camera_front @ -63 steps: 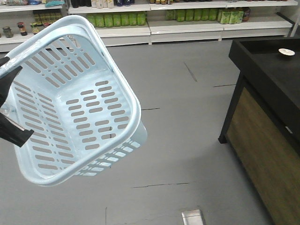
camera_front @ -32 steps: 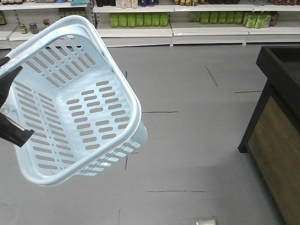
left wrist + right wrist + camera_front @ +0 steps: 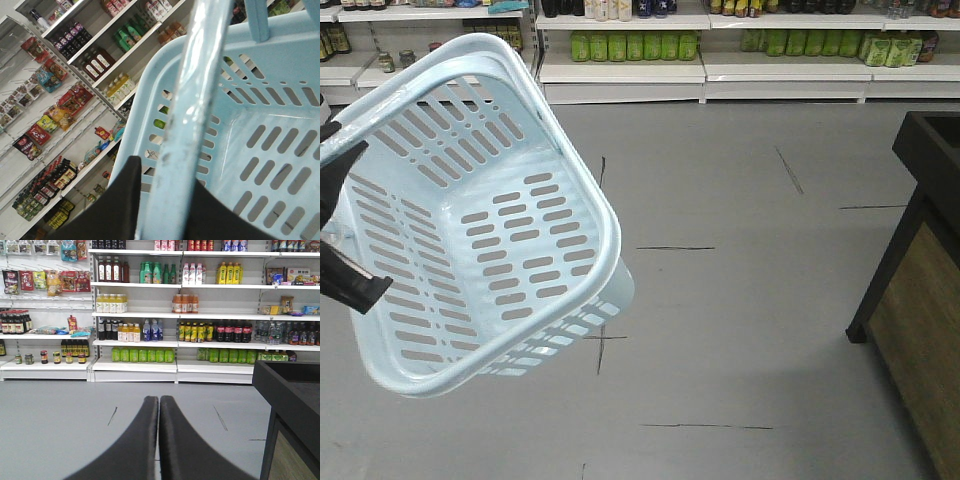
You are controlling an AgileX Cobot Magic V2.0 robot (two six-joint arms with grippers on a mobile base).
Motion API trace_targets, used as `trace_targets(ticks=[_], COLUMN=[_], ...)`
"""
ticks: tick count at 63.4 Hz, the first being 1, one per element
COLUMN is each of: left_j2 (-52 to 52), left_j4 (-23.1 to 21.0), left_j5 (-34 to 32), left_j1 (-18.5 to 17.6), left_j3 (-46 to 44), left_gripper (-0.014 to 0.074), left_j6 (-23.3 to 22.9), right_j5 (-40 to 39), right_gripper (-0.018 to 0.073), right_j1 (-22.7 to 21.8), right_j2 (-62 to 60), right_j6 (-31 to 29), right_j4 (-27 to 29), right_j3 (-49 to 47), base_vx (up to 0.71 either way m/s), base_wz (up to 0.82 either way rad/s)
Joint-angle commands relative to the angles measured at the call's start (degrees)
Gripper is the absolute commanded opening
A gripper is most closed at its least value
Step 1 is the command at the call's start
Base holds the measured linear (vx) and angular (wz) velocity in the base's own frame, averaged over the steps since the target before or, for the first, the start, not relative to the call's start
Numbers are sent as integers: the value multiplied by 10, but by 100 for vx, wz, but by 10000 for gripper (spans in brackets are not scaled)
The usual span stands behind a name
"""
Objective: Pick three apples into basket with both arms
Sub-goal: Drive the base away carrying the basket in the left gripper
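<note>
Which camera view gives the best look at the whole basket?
The exterior front-facing view: the basket appears nearly whole, tilted and empty. The left wrist view shows only part of the rim and some slotted wall, close up. The right wrist view misses it.

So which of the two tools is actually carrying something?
The left tool: it is clamped on the rim of the pale blue basket. The right tool holds nothing, its fingers pressed together over bare floor.
</note>
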Motion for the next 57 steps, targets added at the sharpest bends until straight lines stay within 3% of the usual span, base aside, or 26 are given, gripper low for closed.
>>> trace_targets(ticks=[1, 57], left_j2=[-8, -8], left_j4=[16, 16], left_j5=[-10, -10], left_j1=[-1, -1], left_j3=[-17, -17], left_gripper=[-8, -8], left_j6=[-4, -4], right_j5=[-41, -41], right_gripper=[-9, -9], right_j1=[1, 1], right_j2=[-6, -6], right_j6=[-3, -3], right_j4=[-6, -6], right_j3=[8, 8], base_vx=[11, 16], base_wz=[2, -6])
